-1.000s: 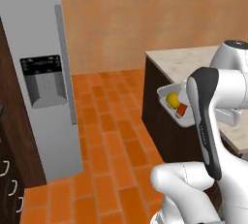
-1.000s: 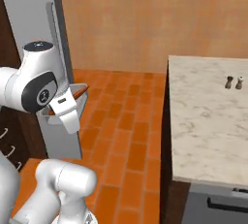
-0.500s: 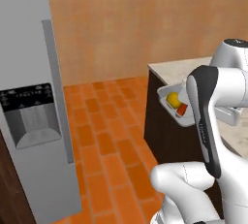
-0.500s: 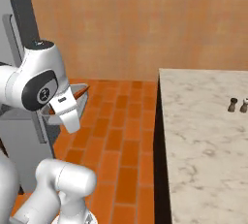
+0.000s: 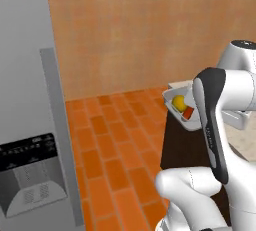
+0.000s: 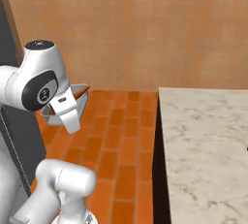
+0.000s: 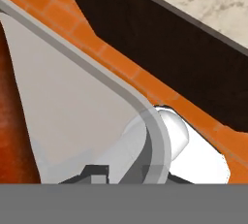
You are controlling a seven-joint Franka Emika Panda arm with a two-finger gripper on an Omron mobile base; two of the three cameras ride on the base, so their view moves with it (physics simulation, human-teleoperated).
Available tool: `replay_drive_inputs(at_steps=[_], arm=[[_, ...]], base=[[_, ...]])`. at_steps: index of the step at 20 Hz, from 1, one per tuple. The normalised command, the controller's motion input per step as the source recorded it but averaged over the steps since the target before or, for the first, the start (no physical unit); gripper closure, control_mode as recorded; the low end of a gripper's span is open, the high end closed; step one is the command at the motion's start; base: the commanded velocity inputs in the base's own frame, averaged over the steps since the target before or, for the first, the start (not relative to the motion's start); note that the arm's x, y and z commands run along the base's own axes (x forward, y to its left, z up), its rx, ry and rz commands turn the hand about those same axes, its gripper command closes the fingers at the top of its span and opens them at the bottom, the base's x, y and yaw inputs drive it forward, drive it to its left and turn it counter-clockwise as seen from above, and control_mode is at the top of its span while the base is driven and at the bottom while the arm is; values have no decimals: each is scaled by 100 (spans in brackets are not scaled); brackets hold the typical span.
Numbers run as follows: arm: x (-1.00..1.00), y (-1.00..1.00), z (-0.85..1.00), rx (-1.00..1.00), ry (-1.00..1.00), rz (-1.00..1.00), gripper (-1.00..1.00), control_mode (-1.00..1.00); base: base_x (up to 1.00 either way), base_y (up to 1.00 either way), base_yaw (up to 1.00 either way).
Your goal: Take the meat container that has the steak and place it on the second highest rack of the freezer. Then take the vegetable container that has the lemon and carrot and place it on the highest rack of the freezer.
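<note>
Vegetable container point(image 5: 181, 106), the shallow white tray you were carrying, sat at right of centre in the left base view, half hidden behind the white arm, with the yellow lemon point(image 5: 178, 102) and a bit of the orange carrot point(image 5: 188, 113) showing inside it. In the hand view you had the tray's pale floor and grey rim point(image 7: 97, 80) right up against the lens, running from upper left to lower centre, and the gripper point(image 7: 123, 172) at the bottom edge was pinched narrow on that rim. In the right base view the same tray point(image 6: 72, 101) appeared at centre left, tucked behind the arm's wrist, with the carrot tip point(image 6: 80, 90) poking out at its upper edge.

Further out, you had the orange tiled floor point(image 5: 120, 145) under the tray in both base views. The marble table point(image 6: 203, 145) filled the lower right of the right base view, well apart from the tray, and its dark side panel crossed the top of the hand view.

Farthest to the left, the freezer point(image 5: 25, 100) stood with its grey door open, its long vertical handle point(image 5: 60, 130) and dispenser panel point(image 5: 32, 175) facing you, well apart from the tray. Behind everything ran the tan wall point(image 5: 140, 30).
</note>
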Motion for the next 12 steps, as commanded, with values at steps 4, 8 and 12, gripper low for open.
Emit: replay_drive_inputs(at_steps=[4, 8, 12], arm=[[0, 0, 0, 0, 0, 0, 100, 100], [0, 0, 0, 0, 0, 0, 100, 100], [0, 0, 0, 0, 0, 0, 100, 100]], base=[[100, -3, 6], [100, -10, 19], [100, -23, 36]])
